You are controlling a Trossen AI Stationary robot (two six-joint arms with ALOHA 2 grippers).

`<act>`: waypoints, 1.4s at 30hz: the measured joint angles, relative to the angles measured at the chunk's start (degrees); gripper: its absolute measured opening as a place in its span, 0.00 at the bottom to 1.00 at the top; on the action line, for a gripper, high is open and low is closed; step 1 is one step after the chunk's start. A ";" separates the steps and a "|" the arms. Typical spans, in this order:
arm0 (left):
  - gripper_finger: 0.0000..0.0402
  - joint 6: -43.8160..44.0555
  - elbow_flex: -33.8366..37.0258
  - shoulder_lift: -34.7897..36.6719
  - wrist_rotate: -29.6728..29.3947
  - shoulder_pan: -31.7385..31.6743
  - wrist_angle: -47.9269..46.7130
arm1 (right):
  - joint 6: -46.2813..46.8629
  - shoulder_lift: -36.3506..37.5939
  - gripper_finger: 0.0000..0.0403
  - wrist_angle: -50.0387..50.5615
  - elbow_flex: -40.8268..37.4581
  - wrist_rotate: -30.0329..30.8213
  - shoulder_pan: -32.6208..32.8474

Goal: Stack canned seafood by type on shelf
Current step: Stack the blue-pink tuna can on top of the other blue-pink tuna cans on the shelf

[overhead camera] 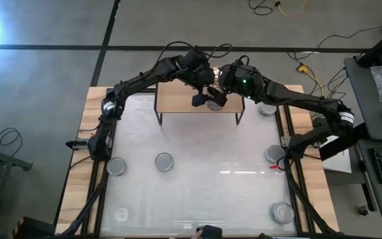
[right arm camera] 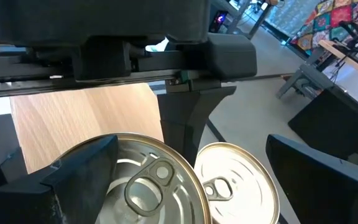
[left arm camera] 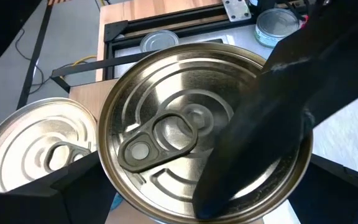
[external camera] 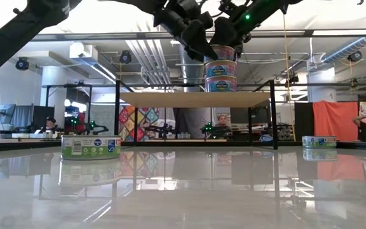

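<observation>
Shelf (overhead camera: 178,99): stack of tins (external camera: 220,67) started, second tin just beside it. Left gripper (left arm camera: 191,186) and right gripper (right arm camera: 160,180) both spread wide, fingers straddling stack's top tin, whether gripped or released unclear. Loose tins (overhead camera: 164,161) on table (overhead camera: 197,192), well apart from fingers, not yet sorted.

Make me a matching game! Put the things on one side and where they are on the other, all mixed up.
Things:
1. shelf
2. stack of tins
3. blue-and-green tin
4. left gripper

Places:
a. on the shelf
b. down on the white table
c. open, up at the top of the stack
d. standing at the table's far end

Pairs: 1-d, 2-a, 3-b, 4-c
</observation>
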State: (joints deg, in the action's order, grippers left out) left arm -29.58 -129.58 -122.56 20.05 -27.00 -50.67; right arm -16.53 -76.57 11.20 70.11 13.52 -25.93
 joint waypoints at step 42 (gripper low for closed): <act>0.99 6.40 -4.47 2.48 -2.50 -0.15 -16.92 | 1.05 0.93 0.99 3.36 -0.17 -0.29 -1.86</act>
State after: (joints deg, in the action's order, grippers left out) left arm -23.18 -134.05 -120.09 17.56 -27.15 -67.59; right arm -15.49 -75.64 14.56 69.93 13.23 -27.79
